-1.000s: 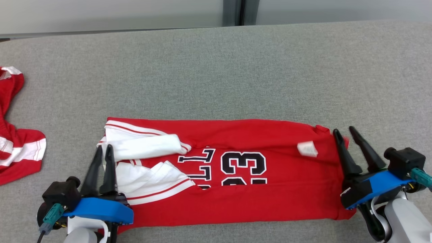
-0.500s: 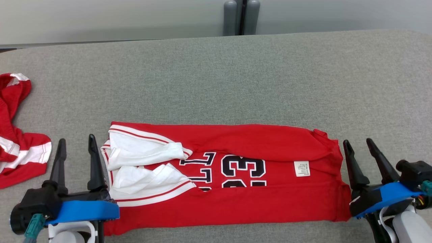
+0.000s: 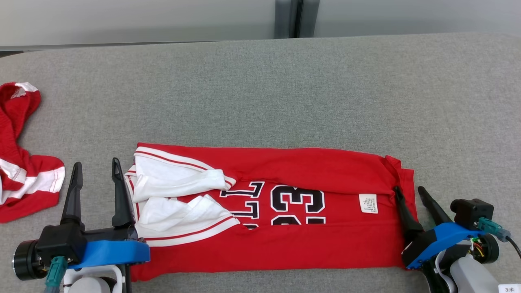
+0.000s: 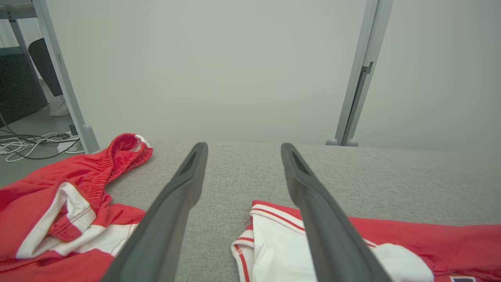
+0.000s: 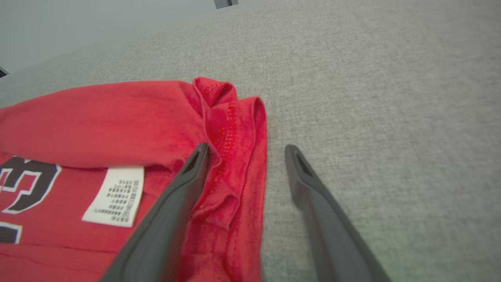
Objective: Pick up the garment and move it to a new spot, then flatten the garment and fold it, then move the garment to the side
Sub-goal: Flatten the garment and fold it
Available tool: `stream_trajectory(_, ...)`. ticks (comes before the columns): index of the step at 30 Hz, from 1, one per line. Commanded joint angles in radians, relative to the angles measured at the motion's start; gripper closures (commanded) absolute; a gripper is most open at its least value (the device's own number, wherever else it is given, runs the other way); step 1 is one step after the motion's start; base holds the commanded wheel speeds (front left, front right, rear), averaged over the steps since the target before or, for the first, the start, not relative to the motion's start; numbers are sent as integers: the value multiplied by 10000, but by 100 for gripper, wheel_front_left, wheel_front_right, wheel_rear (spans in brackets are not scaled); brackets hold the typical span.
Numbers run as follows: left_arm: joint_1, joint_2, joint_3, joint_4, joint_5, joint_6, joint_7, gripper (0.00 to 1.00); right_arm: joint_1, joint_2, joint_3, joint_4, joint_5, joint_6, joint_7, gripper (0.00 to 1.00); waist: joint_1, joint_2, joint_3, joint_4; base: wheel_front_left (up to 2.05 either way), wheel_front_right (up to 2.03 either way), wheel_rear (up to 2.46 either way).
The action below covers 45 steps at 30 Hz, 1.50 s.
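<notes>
Folded red garment (image 3: 285, 248) lengthwise left-to-right, sleeves (image 3: 175, 183) leftward; left jaws and right jaws apart, empty.

Head camera looks down at table (image 3: 260, 89); left wrist camera higher, right low, close, sharing jersey (image 3: 309, 248) ends.

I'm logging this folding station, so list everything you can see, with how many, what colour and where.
jersey: one, red with white trim and black lettering, folded lengthwise across the near table
care label: one, white, on the jersey's right part
second garment: one, red and white, crumpled at the table's left
table: one, grey fabric top
partition posts: two, grey, side by side behind the far edge
floor cables: several, white and black, left of the table
left gripper: one, dark fingers, blue mount, jaws open beside the jersey's left end
right gripper: one, same colours, jaws open astride the jersey's right edge
</notes>
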<state>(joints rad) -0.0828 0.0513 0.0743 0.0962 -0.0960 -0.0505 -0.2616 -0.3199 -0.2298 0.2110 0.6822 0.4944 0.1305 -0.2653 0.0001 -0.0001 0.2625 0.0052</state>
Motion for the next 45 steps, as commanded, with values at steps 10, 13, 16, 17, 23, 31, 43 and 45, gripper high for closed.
stream_trajectory(10, 21, -10, -214, 33, 108, 471, -44, 0, 172, 271, 1186, 579, 805, 7, 100, 100, -1, 1, -53, -53, 0, 0, 0)
stream_trajectory(13, 31, -11, -212, 51, 99, 543, -44, 0, 133, 121, 989, 304, 888, 5, 68, 100, -1, 1, -97, -110, 0, 0, 0)
stream_trajectory(16, 66, -11, -212, 70, 90, 601, -44, 0, 112, -219, 607, 113, 910, -1, 21, 100, -1, 1, -168, -166, 0, 0, 0)
stream_trajectory(17, 106, -12, -226, 90, 65, 615, -44, 0, 101, -486, 284, 31, 913, -4, 13, 100, -1, 1, -216, -200, 0, 0, 0)
stream_trajectory(23, 166, -11, -301, 169, 62, 635, -44, 0, 127, -1324, -561, 114, 876, -3, 12, 100, -1, 1, -313, -248, 0, 0, 0)
stream_trajectory(31, 275, -11, -368, 267, 34, 679, -46, 0, 79, -2051, -1018, 152, 736, 2, 9, 100, -1, 1, -431, -306, 0, 0, 0)
stream_trajectory(43, 389, -10, -449, 402, -71, 703, -45, 0, 163, -1238, 288, -1298, 1049, 4, 187, 100, -1, 1, -599, -380, 0, 0, 0)
stream_trajectory(45, 405, -10, -449, 415, -75, 700, -45, 0, 106, -1078, 566, -1641, 1064, 4, 261, 100, -1, 1, -618, -387, 0, 0, 0)
